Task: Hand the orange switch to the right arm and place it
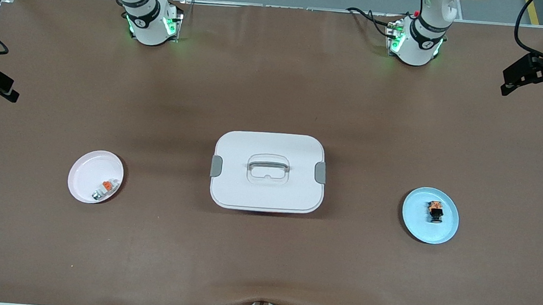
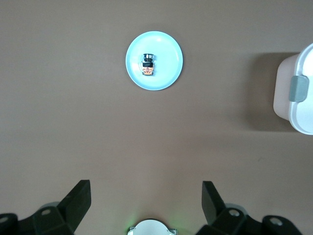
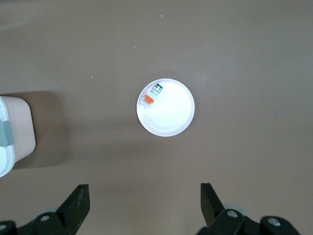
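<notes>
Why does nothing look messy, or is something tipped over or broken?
Nothing stands out. The orange switch lies on the blue plate, a small whitish part on the white plate, and the lidded white box sits straight between them. Both grippers hang open above the table.

white lidded box [image 1: 268, 172]: mid-table, grey handle on top, grey latch at each end | pale pink plate [image 1: 83, 180]: toward the right arm's end, bearing a whitish-grey small part [image 1: 104, 189] with an orange piece near its rim | light blue plate [image 1: 444, 229]: toward the left arm's end | brown table cover [image 1: 261, 264]: under all
</notes>
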Robot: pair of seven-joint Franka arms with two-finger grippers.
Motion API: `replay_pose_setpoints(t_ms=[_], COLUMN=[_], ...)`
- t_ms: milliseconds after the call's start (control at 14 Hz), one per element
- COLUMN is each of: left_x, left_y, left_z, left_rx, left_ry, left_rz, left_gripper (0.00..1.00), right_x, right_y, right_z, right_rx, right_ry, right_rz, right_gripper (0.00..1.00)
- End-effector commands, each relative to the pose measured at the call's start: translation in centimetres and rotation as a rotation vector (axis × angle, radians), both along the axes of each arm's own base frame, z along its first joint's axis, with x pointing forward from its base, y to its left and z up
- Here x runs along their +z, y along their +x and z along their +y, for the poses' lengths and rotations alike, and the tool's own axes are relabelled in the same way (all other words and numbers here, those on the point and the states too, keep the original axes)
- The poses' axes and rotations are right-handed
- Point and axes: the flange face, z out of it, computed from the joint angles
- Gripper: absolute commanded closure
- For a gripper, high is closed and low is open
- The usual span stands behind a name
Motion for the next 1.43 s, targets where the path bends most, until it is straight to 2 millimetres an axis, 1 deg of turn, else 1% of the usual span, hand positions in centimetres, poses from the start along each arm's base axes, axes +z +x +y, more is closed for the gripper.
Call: replay_pose_setpoints(t_ms=[0, 143, 214, 286, 357, 429, 500, 571, 643, 714, 786, 857, 1000, 1143, 1214, 1357], left_x=[0.3, -0.4, -0.3, -0.7, -2.7, -3.6, -5.0, -7.3, -9.7, -11.7, -13.8, -15.8, -18.9, -22.5, -24.4, -28.3], left_y=[-0.1, 0.5, 0.6, 0.8, 2.1, 2.7, 3.4, 4.0, 4.7, 5.2, 5.8, 6.4, 7.2, 8.0, 8.4, 9.6], left_z=[0.1, 0.2, 0.1, 0.2, 0.5, 1.4, 2.7, 3.2, 4.3, 6.4, 7.4, 7.4, 7.6, 7.4, 7.4, 7.5], left_rx=[0.011, 0.008, 0.006, 0.002, 0.005, 0.016, 0.021, -0.018, -0.075, -0.133, -0.211, -0.258, -0.284, -0.363, -0.418, -0.591], left_ry=[0.019, 0.019, 0.018, 0.019, 0.01, 0.0, -0.002, -0.004, -0.008, -0.012, -0.009, -0.01, -0.014, -0.025, -0.032, -0.053], left_rz=[-0.009, 0.005, 0.002, 0.011, 0.038, 0.036, 0.029, 0.023, 0.008, -0.019, -0.049, -0.059, -0.062, -0.041, -0.022, -0.001], left_gripper=[0.0, 0.0, 0.0, 0.0, 0.0, 0.0, 0.0, 0.0, 0.0, 0.0, 0.0, 0.0, 0.0, 0.0, 0.0, 0.0], right_x=[0.5, 0.5, 0.6, 0.6, 0.6, 0.6, 0.6, 0.6, 0.6, 0.6, 0.6, 0.6, 0.6, 0.6, 0.6, 0.6], right_y=[-0.4, -0.4, -0.4, -0.4, -0.4, -0.4, -0.4, -0.4, -0.5, -0.5, -0.5, -0.5, -0.5, -0.5, -0.5, -0.5], right_z=[-0.1, -0.3, -0.2, 0.0, 0.0, 0.0, 0.0, 0.1, 0.2, 0.2, 0.2, 0.2, 0.2, 0.2, 0.2, 0.2], right_rx=[0.004, 0.001, 0.001, 0.005, 0.004, 0.004, 0.004, 0.006, 0.006, 0.004, 0.004, 0.004, 0.003, 0.003, 0.003, 0.003], right_ry=[0.0, 0.0, 0.0, -0.003, -0.007, -0.008, -0.008, -0.007, -0.008, -0.008, -0.008, -0.008, -0.008, -0.008, -0.008, -0.008], right_rz=[-0.01, -0.01, -0.011, -0.011, -0.009, -0.009, -0.009, -0.008, -0.004, -0.004, -0.004, -0.004, -0.004, -0.004, -0.004, -0.004], right_gripper=[0.0, 0.0, 0.0, 0.0, 0.0, 0.0, 0.0, 0.0, 0.0, 0.0, 0.0, 0.0, 0.0, 0.0, 0.0, 0.0])
